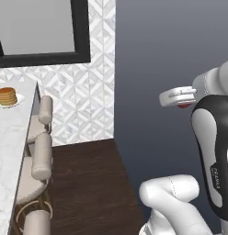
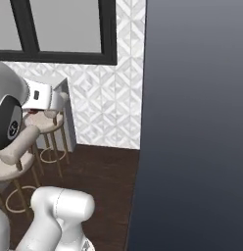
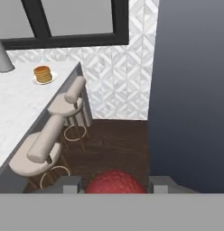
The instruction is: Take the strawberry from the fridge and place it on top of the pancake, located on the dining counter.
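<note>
My gripper (image 3: pixel 114 186) is shut on the strawberry (image 3: pixel 114 182), a bright-red berry bulging between the two finger tips. From the left base view, the gripper (image 1: pixel 182 103) hangs high in the air with a bit of red strawberry (image 1: pixel 185 106) under the white hand. The pancake (image 1: pixel 6 96) is a golden-brown stack on a small white plate, far to the left on the dining counter (image 1: pixel 10 137). In the hand view the pancake (image 3: pixel 42 73) lies well ahead and to the left on the dining counter (image 3: pixel 19 108). The fridge's dark-grey face (image 3: pixel 190 90) fills the right side.
Padded bar stools (image 1: pixel 41 158) (image 3: pixel 41 149) stand in a row along the counter's edge, over a dark wooden floor (image 1: pixel 93 183). A black-framed window (image 1: pixel 42 27) sits in the patterned tile wall. A grey cylinder (image 3: pixel 2 56) stands at the counter's far left.
</note>
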